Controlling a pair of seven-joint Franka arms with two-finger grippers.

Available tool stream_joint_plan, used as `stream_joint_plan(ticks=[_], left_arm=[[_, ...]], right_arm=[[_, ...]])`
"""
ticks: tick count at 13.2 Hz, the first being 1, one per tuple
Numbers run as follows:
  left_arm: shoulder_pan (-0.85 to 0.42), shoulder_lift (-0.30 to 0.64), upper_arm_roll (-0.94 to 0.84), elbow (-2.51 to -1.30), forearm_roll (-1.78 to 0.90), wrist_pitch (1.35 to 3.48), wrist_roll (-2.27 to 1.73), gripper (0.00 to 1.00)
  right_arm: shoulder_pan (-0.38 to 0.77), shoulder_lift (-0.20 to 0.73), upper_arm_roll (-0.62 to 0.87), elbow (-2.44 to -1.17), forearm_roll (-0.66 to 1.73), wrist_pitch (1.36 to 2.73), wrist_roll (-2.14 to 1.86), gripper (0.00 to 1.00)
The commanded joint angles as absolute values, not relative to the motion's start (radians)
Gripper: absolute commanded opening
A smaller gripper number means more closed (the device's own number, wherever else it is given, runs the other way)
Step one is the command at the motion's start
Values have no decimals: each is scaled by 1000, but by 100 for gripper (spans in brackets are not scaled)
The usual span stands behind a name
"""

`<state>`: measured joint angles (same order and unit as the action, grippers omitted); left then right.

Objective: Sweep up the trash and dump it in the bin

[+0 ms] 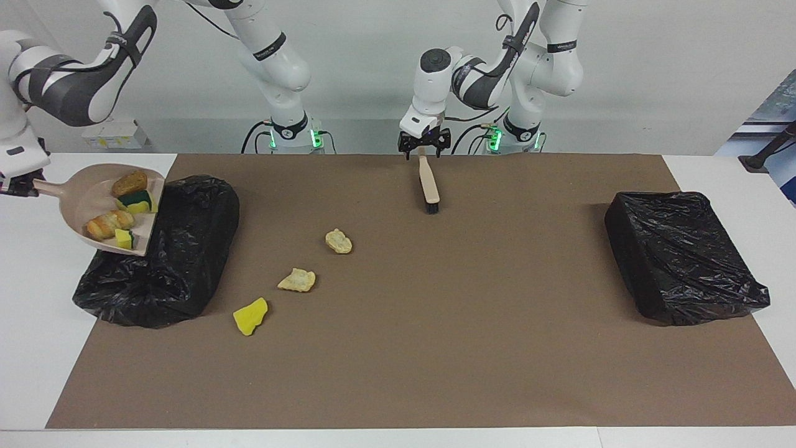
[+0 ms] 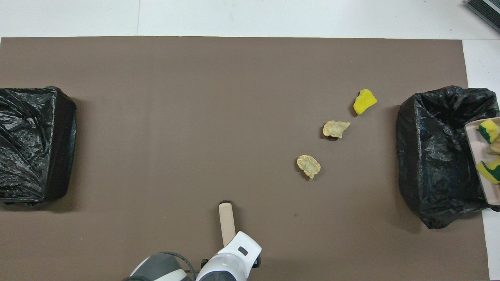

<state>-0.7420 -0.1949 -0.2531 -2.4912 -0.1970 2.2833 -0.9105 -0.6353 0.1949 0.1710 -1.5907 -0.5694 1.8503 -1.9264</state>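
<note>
Our right tool [image 1: 18, 185] grips dustpan [image 1: 93, 205] handle, pan lip over bin [image 1: 186, 249] edge. Our left tool [image 1: 423, 149] is open above brush [image 1: 428, 183]; three scraps [image 1: 296, 280] beside bin, mid-bench open.

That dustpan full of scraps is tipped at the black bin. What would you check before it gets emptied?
1. Dustpan held by the right gripper: ok, gripped at its handle.
2. Dustpan's lip over the open bin: ok, it overlaps the bin's edge.
3. Load in the pan: ok, bread pieces and sponge bits sit inside it.
4. Brush out of the way: ok, the left gripper is open above it mid-table, near the robots.
5. Table swept: not ok, the yellow scrap and two crumbs lie on the mat.
6. Bin depth: cannot tell.
</note>
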Motion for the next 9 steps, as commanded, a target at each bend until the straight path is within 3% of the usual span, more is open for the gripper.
stream_joint_plan(ticks=[1,3,9], left_arm=[[-646,-146,-253,-2378,-177,2211,-836,100],[-548,-144,-255,-2309,-112,2149,-772,100],[-266,-121,-253,-2027,-60,1936,-448,100]], right_arm=[[-644,109,184,-1716,-679,1888,-1805,0],[-632,57,186,-1804,-770,1884,-1683,0],[-591,-38,190,-1812,-925,1876,-1643,0]])
